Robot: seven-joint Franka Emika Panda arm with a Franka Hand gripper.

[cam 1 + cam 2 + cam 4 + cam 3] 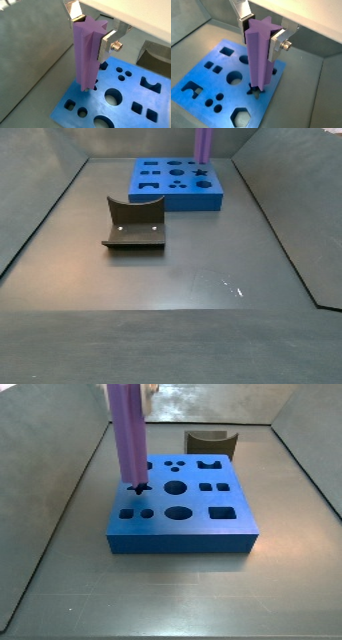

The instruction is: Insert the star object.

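Star object (259, 55): long lilac rod with ridged sides (star-shaped end face), upright, its lower tip at the star-shaped hole (139, 488) near the blue block's (181, 529) 9 o'clock edge. Gripper (93, 35): silver fingers (107, 44) pinching the rod's upper part. Dark brown curved piece (135, 226): well apart.

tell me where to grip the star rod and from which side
Grip it near its top end, coming from above, as the gripper does now. The rod stands upright with its lower tip at the blue block's star hole, so a top hold leaves that end free.
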